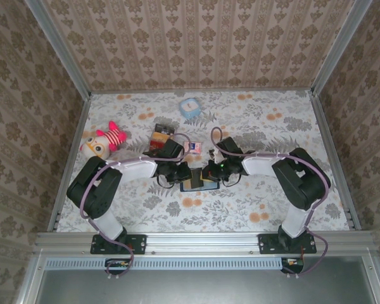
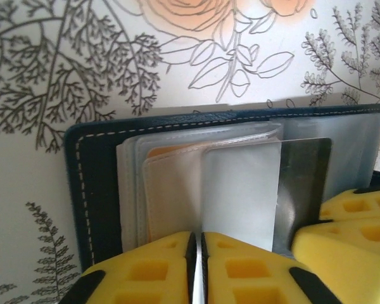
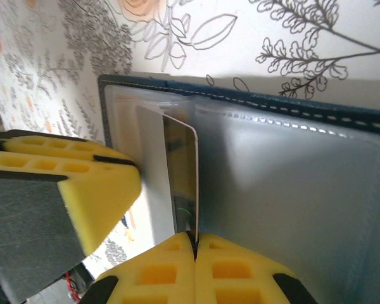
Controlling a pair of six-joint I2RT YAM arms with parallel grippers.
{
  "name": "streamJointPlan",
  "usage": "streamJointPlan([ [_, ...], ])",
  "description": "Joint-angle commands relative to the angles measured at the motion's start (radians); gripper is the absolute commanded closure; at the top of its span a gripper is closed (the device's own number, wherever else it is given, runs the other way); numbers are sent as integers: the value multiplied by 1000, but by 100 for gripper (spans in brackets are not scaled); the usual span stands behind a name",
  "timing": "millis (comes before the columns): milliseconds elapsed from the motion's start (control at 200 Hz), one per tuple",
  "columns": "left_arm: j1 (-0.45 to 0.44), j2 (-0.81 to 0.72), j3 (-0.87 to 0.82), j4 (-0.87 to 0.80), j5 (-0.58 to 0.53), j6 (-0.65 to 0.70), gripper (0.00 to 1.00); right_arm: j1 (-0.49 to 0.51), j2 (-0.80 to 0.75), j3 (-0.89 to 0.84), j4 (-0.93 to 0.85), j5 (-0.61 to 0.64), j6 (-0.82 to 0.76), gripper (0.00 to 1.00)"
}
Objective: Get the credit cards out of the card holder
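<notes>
The flowered table [image 1: 272,202] carries all items, and both arms reach inward so that their fingers meet over its middle. A plush toy [image 1: 104,144] and a red-and-tan box [image 1: 161,136] lie beyond the left arm's fingers, apart from them.

The card holder [image 2: 95,190] lies open on the table, directly ahead of both sets of fingers. Its navy cover is down and its clear pockets are fanned upward.

The left gripper [image 2: 198,266] has its yellow fingers slightly open at the near edge of one frosted sleeve [image 2: 240,190], which stands up from the holder. An orange card [image 2: 168,152] sits inside a pocket just left of those fingers. The right arm's fingers [image 2: 342,234] are close on their right.

The right gripper [image 3: 195,253] has its fingers squeezed together on the near edge of a card [image 3: 185,171]. This card lies at a slant, partly drawn out between the sleeves. A left finger [image 3: 82,183] sits just beside it on the left.
</notes>
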Motion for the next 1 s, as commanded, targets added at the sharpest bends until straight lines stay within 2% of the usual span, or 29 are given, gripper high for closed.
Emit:
streamJointPlan([
  [0,-4,15,-29,-80,-51,9,78,-28,-70,-37,-44,59,-9,99],
  [170,-4,5,-49,-40,-46,-4,69,-45,-153,-66,-110,63,-49,100],
  [330,2,-58,-18,-7,-8,5,59,-58,-239,-86,-96,29,-52,100],
  [420,24,-118,-15,36,59,-2,47,-79,-299,-92,-79,-16,-60,100],
  [575,74,-236,-29,49,121,-1,32,-130,-414,-119,18,-115,-29,100],
  [720,111,-324,-66,148,216,-53,22,-150,-434,-126,163,-206,60,100],
  [880,115,-354,-74,286,303,-116,20,-151,-419,-119,340,-274,178,100],
  [900,115,-353,-73,302,337,-126,21,-152,-416,-115,352,-279,188,100],
  [995,117,-350,-68,365,371,-168,25,-153,-408,-93,376,-289,216,100],
])
